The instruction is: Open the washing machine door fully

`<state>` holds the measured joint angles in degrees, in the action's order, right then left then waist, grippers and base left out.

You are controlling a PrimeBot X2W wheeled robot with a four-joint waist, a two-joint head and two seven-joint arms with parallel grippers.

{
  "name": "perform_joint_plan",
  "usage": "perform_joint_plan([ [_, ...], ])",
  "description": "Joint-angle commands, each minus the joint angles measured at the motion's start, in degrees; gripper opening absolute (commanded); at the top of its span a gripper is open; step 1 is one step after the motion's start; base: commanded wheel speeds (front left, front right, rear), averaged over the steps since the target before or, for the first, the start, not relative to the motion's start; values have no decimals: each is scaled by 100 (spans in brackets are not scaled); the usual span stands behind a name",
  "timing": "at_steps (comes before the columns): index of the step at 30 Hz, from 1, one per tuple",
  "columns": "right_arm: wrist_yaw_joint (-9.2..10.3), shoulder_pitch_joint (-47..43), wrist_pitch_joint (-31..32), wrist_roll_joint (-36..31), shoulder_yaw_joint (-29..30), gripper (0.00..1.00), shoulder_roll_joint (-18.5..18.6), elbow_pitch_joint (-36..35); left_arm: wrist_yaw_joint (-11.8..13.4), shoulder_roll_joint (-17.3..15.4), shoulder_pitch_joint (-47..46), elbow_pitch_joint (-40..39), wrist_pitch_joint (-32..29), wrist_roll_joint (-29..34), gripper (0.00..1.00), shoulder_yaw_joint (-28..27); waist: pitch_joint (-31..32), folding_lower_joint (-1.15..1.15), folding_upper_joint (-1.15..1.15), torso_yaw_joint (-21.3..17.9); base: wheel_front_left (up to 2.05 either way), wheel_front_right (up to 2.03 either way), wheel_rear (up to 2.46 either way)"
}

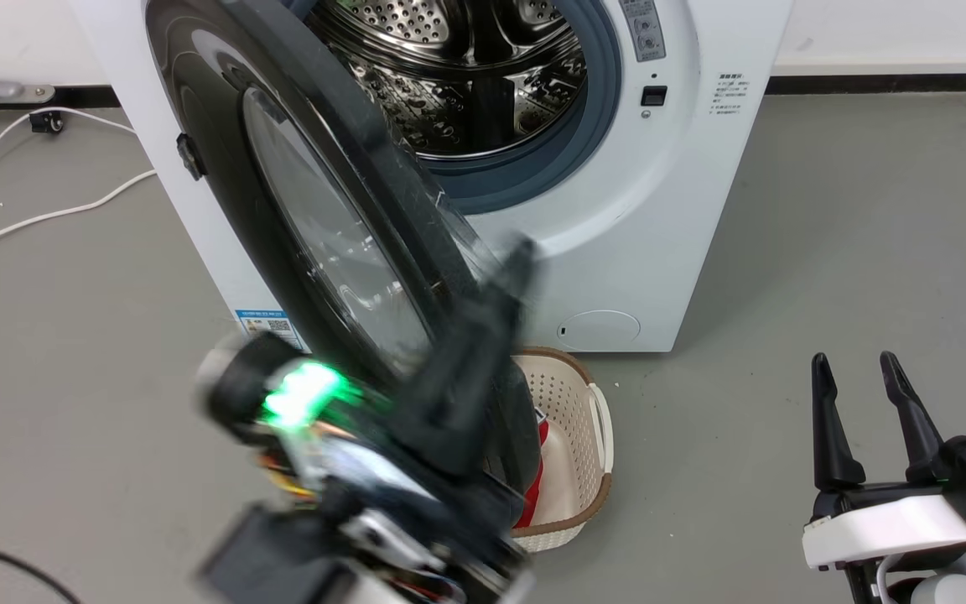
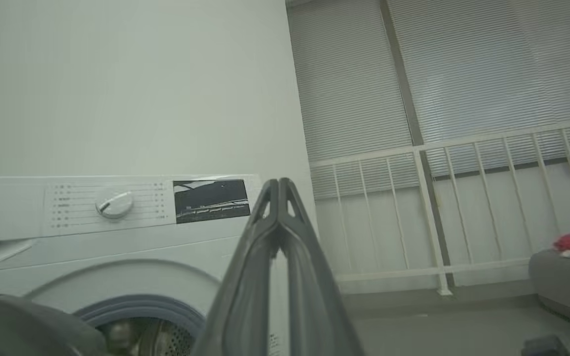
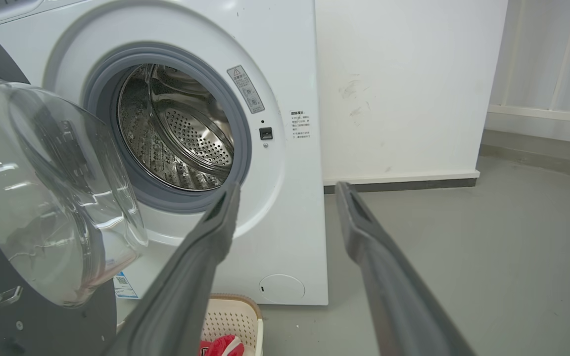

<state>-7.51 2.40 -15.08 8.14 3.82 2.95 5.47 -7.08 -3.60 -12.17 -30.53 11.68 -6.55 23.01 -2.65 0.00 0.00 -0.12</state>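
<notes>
I see the door [image 1: 315,226] standing partly open, left of the white machine [image 1: 667,218], over a basket [image 1: 592,436] on grey floor [image 1: 852,210]. My left gripper [image 2: 278,184] is clenched, empty; my right gripper [image 1: 856,365] is spread.

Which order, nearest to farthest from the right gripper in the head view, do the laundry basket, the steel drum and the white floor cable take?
1. laundry basket: on the floor, just left of the right gripper.
2. steel drum: higher up that view and farther left.
3. white cable: on the floor at the far left.
</notes>
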Motion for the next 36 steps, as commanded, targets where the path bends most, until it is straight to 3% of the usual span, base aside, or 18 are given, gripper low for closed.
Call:
perform_joint_plan([
  [1,4,-27,-10,23,1,100,-15,13,-26,-45,119,93,-148,-137,0,196,0,0,0,4,0,0,0],
  [6,4,-59,-10,49,-13,100,-14,55,-33,-117,483,641,-955,-635,0,849,-1,0,0,18,0,0,0],
  [12,4,-20,-10,83,-41,100,-14,99,79,-200,817,1419,-1682,-847,0,1059,-42,0,0,17,0,0,0],
  [27,4,108,-10,173,-116,100,-14,250,630,-47,250,2660,-823,-611,0,699,-150,0,0,-85,0,0,0],
  [36,4,116,-10,237,-138,100,-15,311,941,-291,489,2612,-781,-540,0,450,-184,0,0,-2,0,0,0],
])
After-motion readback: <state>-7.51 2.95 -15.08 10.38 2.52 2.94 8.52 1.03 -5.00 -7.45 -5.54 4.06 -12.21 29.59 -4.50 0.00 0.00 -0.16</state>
